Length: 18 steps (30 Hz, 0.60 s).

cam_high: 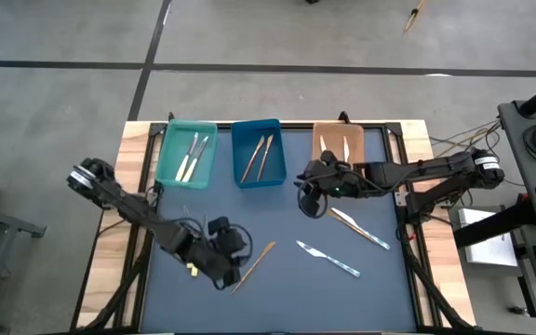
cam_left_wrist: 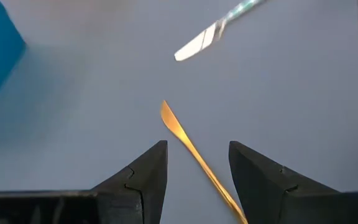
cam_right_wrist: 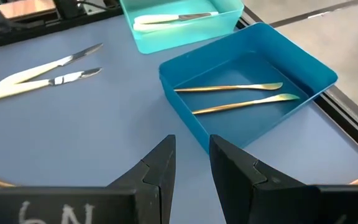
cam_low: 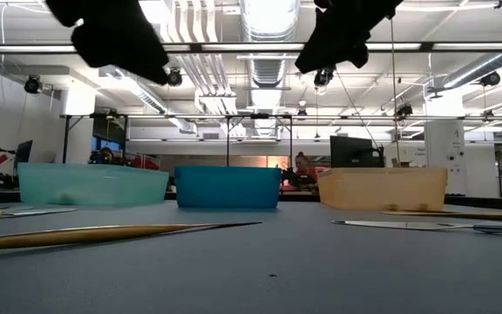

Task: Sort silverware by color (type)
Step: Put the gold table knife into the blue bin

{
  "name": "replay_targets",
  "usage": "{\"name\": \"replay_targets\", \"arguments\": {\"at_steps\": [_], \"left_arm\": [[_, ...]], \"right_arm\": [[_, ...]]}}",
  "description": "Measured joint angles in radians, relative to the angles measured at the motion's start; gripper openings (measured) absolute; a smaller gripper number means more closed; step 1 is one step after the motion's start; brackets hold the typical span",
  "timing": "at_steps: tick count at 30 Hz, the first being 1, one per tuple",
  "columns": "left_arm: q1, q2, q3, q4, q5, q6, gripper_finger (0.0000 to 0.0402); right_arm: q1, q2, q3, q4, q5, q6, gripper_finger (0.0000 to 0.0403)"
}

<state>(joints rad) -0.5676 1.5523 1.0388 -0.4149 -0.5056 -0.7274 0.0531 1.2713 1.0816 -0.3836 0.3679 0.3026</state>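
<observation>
A wooden knife (cam_low: 103,234) lies flat on the mat, well in front of the blue tray (cam_high: 238,154), its tip pointing roughly toward the orange tray. The dark table mat (cam_high: 277,298) shows a broad bare stretch in front of the blue tray, and pale wood borders it on both sides.

The teal tray (cam_high: 163,154) stands just left of the blue tray and the orange tray (cam_high: 318,140) just right of it, all three along the far edge. The blue tray holds two wooden pieces (cam_high: 259,156), the teal tray two cream-handled ones (cam_high: 192,156), and the orange tray two pale ones (cam_high: 335,147).

The left gripper (cam_left_wrist: 197,144) hangs well above the wooden knife, fingers spread to either side of it without touching it. The right gripper (cam_right_wrist: 191,140) hovers just right of the blue tray's near corner, fingers slightly parted and holding nothing. White characters on its body read like "6N".

Right of and in front of the blue tray lie a pale-handled knife (cam_high: 359,228) and a silver knife with a light blue handle (cam_high: 328,259). Two cream-handled knives (cam_right_wrist: 42,71) lie left of it, near the teal tray.
</observation>
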Motion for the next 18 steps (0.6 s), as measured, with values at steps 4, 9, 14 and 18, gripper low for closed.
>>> {"name": "replay_targets", "arguments": {"at_steps": [4, 9, 14, 18], "left_arm": [[-0.034, 0.081, 0.031, 0.001, -0.001, -0.101, 0.0153], [-0.073, 0.169, 0.066, 0.006, -0.005, -0.179, 0.0153], [-0.084, 0.237, 0.09, 0.013, -0.042, -0.175, 0.0153], [-0.083, 0.276, 0.093, 0.009, -0.13, -0.168, 0.0156]], "right_arm": [[0.002, 0.0, -0.001, 0.0, -0.009, -0.01, 0.0089], [0.002, 0.0, -0.001, -0.001, -0.036, -0.015, 0.0089], [0.002, 0.0, -0.003, 0.0, -0.038, -0.015, 0.0089], [0.002, 0.0, -0.009, -0.004, -0.038, -0.015, 0.0089]]}}
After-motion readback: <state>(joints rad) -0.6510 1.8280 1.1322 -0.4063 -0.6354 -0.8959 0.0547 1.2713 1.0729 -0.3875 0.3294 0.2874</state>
